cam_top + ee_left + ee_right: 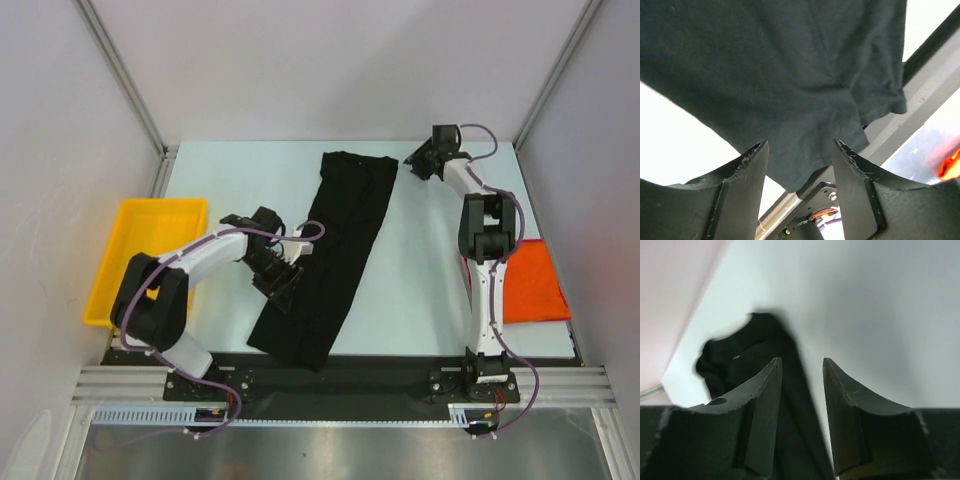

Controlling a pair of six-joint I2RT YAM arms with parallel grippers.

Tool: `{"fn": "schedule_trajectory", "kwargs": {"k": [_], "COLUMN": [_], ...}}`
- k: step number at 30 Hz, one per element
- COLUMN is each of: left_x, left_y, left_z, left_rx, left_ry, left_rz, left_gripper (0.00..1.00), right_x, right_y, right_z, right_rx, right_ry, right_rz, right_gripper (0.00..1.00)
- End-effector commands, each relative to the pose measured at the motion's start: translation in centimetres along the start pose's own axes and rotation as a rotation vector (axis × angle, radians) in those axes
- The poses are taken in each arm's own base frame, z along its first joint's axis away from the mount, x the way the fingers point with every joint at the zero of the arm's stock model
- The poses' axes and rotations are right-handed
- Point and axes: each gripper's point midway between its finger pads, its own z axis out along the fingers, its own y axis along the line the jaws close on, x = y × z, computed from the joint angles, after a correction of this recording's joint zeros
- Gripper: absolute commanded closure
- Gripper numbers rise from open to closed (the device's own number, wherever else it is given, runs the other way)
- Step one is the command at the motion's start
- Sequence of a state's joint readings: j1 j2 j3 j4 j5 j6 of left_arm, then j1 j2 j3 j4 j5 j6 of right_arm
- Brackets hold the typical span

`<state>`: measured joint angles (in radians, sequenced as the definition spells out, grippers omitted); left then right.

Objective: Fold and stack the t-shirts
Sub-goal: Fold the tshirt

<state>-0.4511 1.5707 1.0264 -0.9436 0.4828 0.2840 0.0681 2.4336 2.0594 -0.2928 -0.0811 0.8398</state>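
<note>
A black t-shirt (332, 250) lies on the table as a long strip, running from the far centre down to the near edge. My left gripper (285, 285) hovers at the strip's left edge, near its lower half. In the left wrist view it (799, 142) stands open, with the black cloth (790, 75) beyond the fingertips and nothing clamped. My right gripper (415, 163) is just off the strip's far right corner. It (801, 360) is open too, with the black cloth (740, 355) below and left of its fingers. An orange-red t-shirt (530, 280) lies folded at the right.
A yellow tray (150, 255) sits at the table's left edge, beside the left arm. The right arm's upright links stand between the black strip and the orange-red shirt. A black rail (380, 375) runs along the near edge, under the strip's lower end.
</note>
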Motion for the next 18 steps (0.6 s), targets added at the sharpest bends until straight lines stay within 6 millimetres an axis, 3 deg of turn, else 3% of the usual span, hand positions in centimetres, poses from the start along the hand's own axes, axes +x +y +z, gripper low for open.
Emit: {"fn": "schedule_trajectory", "kwargs": {"k": [1, 3, 7, 10, 11, 12, 14, 18], "left_x": [-0.1, -0.3, -0.1, 0.2, 0.1, 0.1, -0.4, -1.7], "left_y": [0.7, 1.4, 2.0, 2.0, 2.0, 1.8, 1.5, 0.7], "left_z": [1.4, 1.7, 2.1, 3.0, 3.2, 3.6, 3.7, 4.5], "left_rx": [0.004, -0.013, 0.021, 0.049, 0.058, 0.084, 0.118, 0.211], "left_ry": [0.01, 0.014, 0.017, 0.039, 0.042, 0.051, 0.05, 0.043], "left_rz": [-0.062, -0.084, -0.146, -0.164, -0.169, -0.177, -0.181, -0.197], "left_gripper": [0.41, 0.41, 0.41, 0.44, 0.46, 0.48, 0.57, 0.75], "right_x": [3.1, 3.7, 5.4, 5.5, 6.5, 5.9, 6.1, 3.8], "right_y": [-0.1, 0.5, -0.1, 0.7, 0.1, 1.0, 1.9, 5.5], "right_z": [2.7, 3.3, 5.1, 5.9, 6.9, 7.0, 7.4, 7.6], "right_rx": [-0.023, -0.042, -0.041, -0.068, -0.056, -0.074, -0.11, -0.251], "right_ry": [0.092, 0.106, 0.129, 0.135, 0.152, 0.143, 0.151, 0.052], "right_rz": [0.09, 0.094, 0.151, 0.176, 0.186, 0.191, 0.232, 0.294], "right_gripper": [0.56, 0.56, 0.58, 0.65, 0.7, 0.83, 0.97, 1.0]}}
